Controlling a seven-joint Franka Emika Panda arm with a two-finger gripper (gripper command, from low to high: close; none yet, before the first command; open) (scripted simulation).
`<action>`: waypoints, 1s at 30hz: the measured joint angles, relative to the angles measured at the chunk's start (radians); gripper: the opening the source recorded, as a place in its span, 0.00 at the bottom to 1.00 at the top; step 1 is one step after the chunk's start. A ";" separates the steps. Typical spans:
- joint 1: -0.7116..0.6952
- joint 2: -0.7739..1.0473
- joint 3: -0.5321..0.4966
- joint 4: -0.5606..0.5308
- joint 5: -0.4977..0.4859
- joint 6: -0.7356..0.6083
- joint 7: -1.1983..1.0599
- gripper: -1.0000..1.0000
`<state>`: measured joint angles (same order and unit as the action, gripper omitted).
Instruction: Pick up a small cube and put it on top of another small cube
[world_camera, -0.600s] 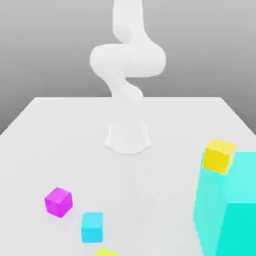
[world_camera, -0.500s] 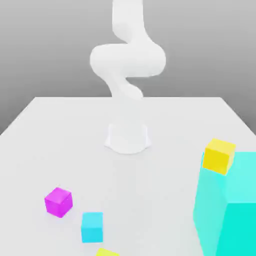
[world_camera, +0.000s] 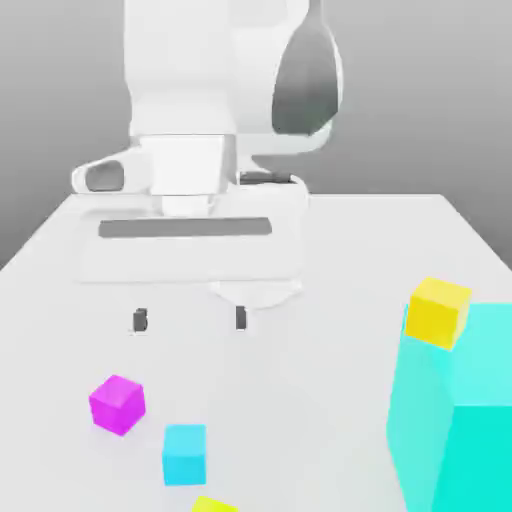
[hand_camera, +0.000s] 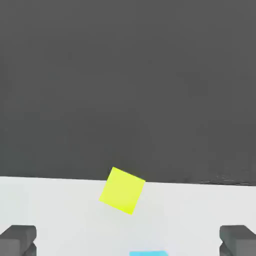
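Note:
The small sky-blue cube (world_camera: 185, 453) rests on the white table (world_camera: 400, 230) near the front, with a magenta cube (world_camera: 117, 404) of like size just to the exterior view's left of it. My gripper (world_camera: 190, 319) hangs above the table behind both cubes, open, its dark fingertips (world_camera: 140, 320) wide apart with nothing between them. In the hand view the gripper (hand_camera: 128, 242) is open too, and an edge of the sky-blue cube (hand_camera: 148, 253) peeks in between the fingertips (hand_camera: 17, 240).
A huge turquoise block (world_camera: 460, 410) fills the front right, with a yellow cube (world_camera: 438, 311) on its top corner. A lime-yellow cube (world_camera: 212, 505) (hand_camera: 122, 190) lies at the front edge just beyond the sky-blue one. The arm's base stands mid-table.
The arm has swung from an upright coil to a pose with the hand hanging low over the table in front of its base. No cube has moved.

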<state>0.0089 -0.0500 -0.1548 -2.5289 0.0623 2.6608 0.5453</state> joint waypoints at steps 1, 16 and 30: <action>-0.006 0.036 -0.002 -0.011 0.005 0.017 -0.013 0.50; -0.094 0.421 0.069 -0.030 0.080 0.266 -0.123 0.00; 0.044 0.104 0.107 0.027 0.013 -0.107 -0.023 0.00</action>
<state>0.0526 0.0536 -0.0481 -2.5022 0.0755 2.5539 0.5226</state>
